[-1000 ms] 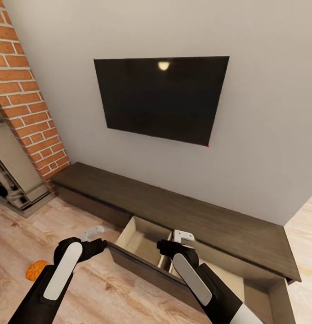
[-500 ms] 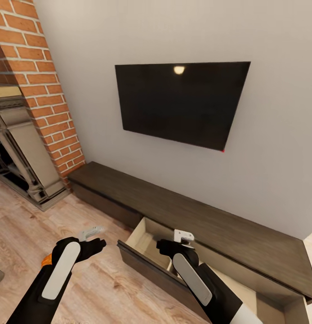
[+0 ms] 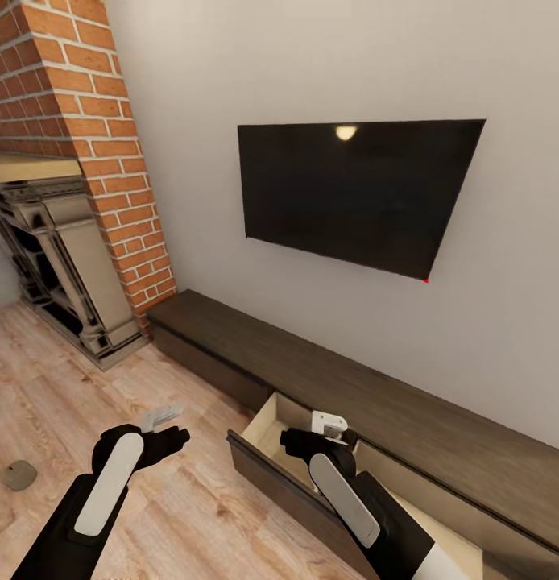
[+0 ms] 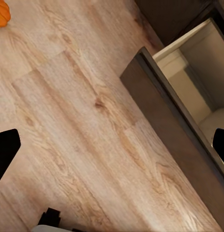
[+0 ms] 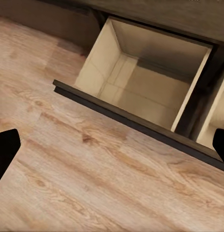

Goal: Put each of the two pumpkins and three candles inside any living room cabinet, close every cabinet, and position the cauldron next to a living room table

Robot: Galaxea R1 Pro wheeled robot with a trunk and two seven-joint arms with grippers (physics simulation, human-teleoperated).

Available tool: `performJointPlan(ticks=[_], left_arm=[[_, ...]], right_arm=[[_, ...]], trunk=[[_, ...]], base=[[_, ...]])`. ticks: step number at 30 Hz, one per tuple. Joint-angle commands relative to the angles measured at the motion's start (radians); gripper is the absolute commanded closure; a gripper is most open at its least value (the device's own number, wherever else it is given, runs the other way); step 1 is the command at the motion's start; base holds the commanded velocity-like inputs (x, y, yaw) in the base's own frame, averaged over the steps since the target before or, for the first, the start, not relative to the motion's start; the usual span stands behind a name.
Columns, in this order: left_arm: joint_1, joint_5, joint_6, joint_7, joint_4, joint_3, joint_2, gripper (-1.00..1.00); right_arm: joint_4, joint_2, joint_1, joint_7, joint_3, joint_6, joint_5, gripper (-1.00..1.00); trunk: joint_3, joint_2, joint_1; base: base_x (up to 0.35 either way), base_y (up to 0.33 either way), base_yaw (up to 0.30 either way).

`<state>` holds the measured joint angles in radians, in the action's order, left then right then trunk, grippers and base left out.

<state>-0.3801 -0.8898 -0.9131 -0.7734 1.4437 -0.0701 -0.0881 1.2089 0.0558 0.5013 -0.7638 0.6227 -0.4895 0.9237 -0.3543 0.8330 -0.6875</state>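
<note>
Orange and ribbed, the pumpkin lies on the wood floor, well apart from the cabinet's open drawer, whose pale inside is empty. It sits on the robot's left side, so the left claw is the nearer one, I judge; the right claw hangs over the drawer. Both claws look spread, with dark fingertips at the wrist view's opposite edges and nothing between. Being round, the pumpkin has no long axis to align with.

Wall television, brick fireplace, wooden floor.
</note>
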Motion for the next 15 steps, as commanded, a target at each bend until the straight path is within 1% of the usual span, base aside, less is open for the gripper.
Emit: performJointPlan(ticks=[1, 4, 7, 11, 15], left_arm=[[-0.001, -0.009, -0.001, -0.01, 0.0, -0.002, -0.001, -1.0], [-0.001, -0.008, -0.001, -0.01, 0.0, -0.002, -0.001, -1.0], [-0.001, -0.009, -0.001, -0.01, 0.0, -0.002, -0.001, -1.0], [-0.001, -0.009, -0.001, -0.01, 0.0, -0.002, -0.001, -1.0], [-0.001, -0.009, -0.001, -0.01, -0.001, -0.002, -0.001, -1.0]], right_arm=[[0.001, 0.0, 0.001, -0.008, 0.001, -0.003, 0.006, -1.0], [0.001, -0.001, 0.001, -0.008, 0.002, -0.003, 0.006, -1.0], [0.002, 0.0, 0.001, -0.008, 0.002, -0.003, 0.006, -1.0], [0.002, 0.0, 0.002, -0.008, 0.002, -0.003, 0.006, -1.0], [0.003, 0.0, 0.001, -0.008, 0.002, -0.003, 0.006, -1.0]], trunk=[[0.0, 0.001, 0.0], [0.004, 0.001, 0.0], [0.009, 0.001, 0.0], [0.015, 0.001, 0.0], [0.02, 0.001, 0.0]], base=[[0.0, 0.0, 0.176], [0.0, 0.019, 0.174], [0.0, 0.102, 0.171], [0.0, 0.169, 0.168], [0.0, 0.237, 0.166]])
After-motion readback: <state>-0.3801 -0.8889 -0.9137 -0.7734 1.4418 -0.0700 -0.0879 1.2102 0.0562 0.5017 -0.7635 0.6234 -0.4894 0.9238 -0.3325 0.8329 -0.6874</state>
